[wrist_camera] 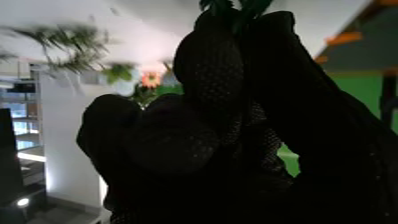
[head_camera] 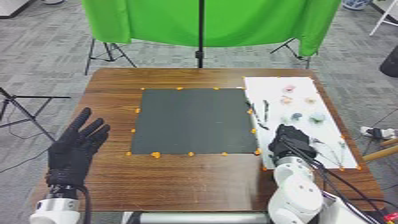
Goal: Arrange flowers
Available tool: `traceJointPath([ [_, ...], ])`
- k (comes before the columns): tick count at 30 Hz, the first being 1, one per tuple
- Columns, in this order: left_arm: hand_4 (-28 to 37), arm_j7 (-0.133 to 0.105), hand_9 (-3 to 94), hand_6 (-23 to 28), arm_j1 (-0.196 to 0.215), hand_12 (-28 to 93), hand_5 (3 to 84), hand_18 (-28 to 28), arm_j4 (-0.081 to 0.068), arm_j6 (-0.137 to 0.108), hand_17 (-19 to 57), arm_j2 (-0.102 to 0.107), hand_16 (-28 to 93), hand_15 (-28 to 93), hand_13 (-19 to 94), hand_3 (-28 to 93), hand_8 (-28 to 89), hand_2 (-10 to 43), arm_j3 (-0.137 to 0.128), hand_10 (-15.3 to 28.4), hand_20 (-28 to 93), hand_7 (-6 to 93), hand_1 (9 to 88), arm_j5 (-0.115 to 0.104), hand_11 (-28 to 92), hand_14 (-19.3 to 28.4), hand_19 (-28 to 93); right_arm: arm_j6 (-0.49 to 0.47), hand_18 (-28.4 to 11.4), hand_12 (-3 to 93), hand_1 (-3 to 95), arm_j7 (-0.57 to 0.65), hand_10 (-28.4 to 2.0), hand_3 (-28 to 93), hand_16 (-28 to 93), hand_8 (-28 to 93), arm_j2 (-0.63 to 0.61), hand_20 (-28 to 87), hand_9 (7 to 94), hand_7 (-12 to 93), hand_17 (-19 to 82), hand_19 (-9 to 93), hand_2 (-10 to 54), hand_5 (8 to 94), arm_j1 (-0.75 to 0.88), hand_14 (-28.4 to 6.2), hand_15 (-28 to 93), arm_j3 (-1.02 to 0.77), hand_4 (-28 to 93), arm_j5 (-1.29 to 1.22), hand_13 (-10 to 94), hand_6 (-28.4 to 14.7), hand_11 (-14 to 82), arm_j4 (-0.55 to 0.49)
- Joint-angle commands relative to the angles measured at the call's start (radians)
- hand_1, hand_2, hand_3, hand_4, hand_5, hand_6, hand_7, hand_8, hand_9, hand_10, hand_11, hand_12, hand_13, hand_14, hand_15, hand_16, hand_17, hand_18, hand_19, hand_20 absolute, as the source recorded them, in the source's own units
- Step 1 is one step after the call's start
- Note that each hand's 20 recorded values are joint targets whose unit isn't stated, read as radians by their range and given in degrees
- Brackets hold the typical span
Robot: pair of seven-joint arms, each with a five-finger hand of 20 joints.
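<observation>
At the near edge of the head view, both arms are cut off. The right arm (head_camera: 295, 196) runs forward beside dark cables and hides part of the white sheet (head_camera: 277, 84). The left hand (head_camera: 73, 155) is palm-up or sideways, hard to say which, fingers spread and pointing forward at the left side of the counter (head_camera: 204, 187). The right hand (head_camera: 291, 142) is over the sheet, finger and thumb pinching green leaves (wrist_camera: 238, 11); its glove hides their lower part. Thin stems (head_camera: 332, 148) lie beside it, blurred. Left of it are dark sprigs (head_camera: 255, 114), by the black mat (head_camera: 191, 120). Farther off lie small pink flowers (head_camera: 289, 89), their petals indistinct.
</observation>
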State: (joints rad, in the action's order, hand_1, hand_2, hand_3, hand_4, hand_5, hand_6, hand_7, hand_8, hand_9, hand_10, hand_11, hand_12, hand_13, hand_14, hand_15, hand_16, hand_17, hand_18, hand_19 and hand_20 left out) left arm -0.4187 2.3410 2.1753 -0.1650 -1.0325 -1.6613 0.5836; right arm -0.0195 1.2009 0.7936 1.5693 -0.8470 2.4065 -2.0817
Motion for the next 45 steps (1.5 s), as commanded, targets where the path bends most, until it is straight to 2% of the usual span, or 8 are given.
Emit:
traceJointPath([
  [1,-25.8,0.013,32.0,6.7,0.015,9,33.8,25.9,0.011,0.001,-12.9,-0.009,-8,38,20,83,-11,4.7,-0.02,18.8,-1,11.0,23.0,0.009,18,26.3,51,0.064,-16.1,22.8,56.0,-0.04,-11.5,73,21,14,0.019,54,87.8,30,63,93,-9.5,85.2,-0.057,-6.7,73,-0.004,-28,0.056,87,-5.1,50.4,-0.084],
  [7,-25.8,0.038,32.1,6.7,0.022,9,33.7,26.0,0.024,-0.004,-12.9,-0.018,-8,38,20,83,-10,4.7,-0.041,18.9,-1,11.0,23.0,0.017,18,26.3,51,0.058,-15.8,22.2,56.2,-0.109,-11.4,73,21,15,0.101,55,88.4,29,63,93,-9.5,85.9,-0.183,-6.4,73,0.062,-28,0.02,87,-5.1,50.6,-0.077],
  [14,-25.8,0.031,32.2,6.7,0.021,9,33.9,26.0,0.04,-0.032,-13.0,0.02,-8,38,20,83,-10,4.2,-0.05,19.1,-1,11.3,23.1,0.007,18,26.6,51,0.019,-15.8,22.0,56.6,-0.286,-11.2,73,21,15,0.355,56,88.9,28,64,93,-9.5,86.7,-0.4,-6.3,73,0.187,-28,-0.046,88,-5.3,50.7,0.08],
  [21,-27.8,0.055,33.6,6.9,-0.026,10,35.4,26.1,0.037,-0.039,-13.5,0.047,-8,40,19,85,-10,2.9,-0.043,20.1,-2,12.8,23.0,0.013,18,28.0,51,-0.036,-15.6,21.9,58.3,-0.418,-11.4,71,22,15,0.568,57,89.0,27,65,93,-9.5,87.2,-0.498,-6.3,73,0.273,-28,-0.096,88,-5.8,51.1,0.29],
  [30,-28.2,0.11,34.2,6.9,-0.103,11,34.8,26.0,0.014,-0.015,-13.4,0.064,-9,40,20,84,-11,3.9,-0.032,20.5,-2,11.5,23.2,0.035,17,28.4,51,-0.058,-15.8,21.8,56.6,-0.336,-10.4,72,22,16,0.629,57,89.3,28,65,93,-9.5,86.9,-0.593,-6.0,73,0.383,-26,-0.219,89,-4.5,51.6,0.45],
  [40,-27.5,0.07,40.0,6.6,-0.124,13,34.1,28.0,0.008,-0.016,-14.0,0.066,-7,38,31,82,-11,5.5,-0.009,20.9,-4,12.4,23.3,0.026,16,28.4,53,-0.105,-15.7,22.0,55.9,-0.291,-9.8,71,22,13,0.627,57,90.0,29,65,93,-9.5,87.3,-0.614,-5.9,73,0.467,-27,-0.281,89,-3.5,52.4,0.527],
  [42,-27.5,0.029,40.9,6.5,-0.109,14,34.0,28.3,0.011,-0.031,-14.1,0.091,-5,37,34,82,-11,5.9,-0.002,20.7,-5,12.7,23.1,0.007,15,28.4,54,-0.071,-15.7,22.0,54.7,-0.296,-10.1,71,22,12,0.618,57,90.3,29,65,93,-9.5,87.5,-0.65,-6.0,73,0.522,-26,-0.275,89,-3.6,52.8,0.544],
  [45,-27.0,0.04,39.1,6.6,-0.098,14,33.8,28.4,0.014,-0.026,-13.9,0.084,-5,37,33,82,-12,5.9,-0.009,20.6,-6,12.5,23.0,0.012,15,28.4,55,-0.084,-16.4,21.7,50.6,-0.298,-10.3,73,22,9,0.617,58,91.0,28,65,93,-7.9,88.7,-0.667,-6.4,73,0.537,-28,-0.306,89,-3.2,52.7,0.542],
])
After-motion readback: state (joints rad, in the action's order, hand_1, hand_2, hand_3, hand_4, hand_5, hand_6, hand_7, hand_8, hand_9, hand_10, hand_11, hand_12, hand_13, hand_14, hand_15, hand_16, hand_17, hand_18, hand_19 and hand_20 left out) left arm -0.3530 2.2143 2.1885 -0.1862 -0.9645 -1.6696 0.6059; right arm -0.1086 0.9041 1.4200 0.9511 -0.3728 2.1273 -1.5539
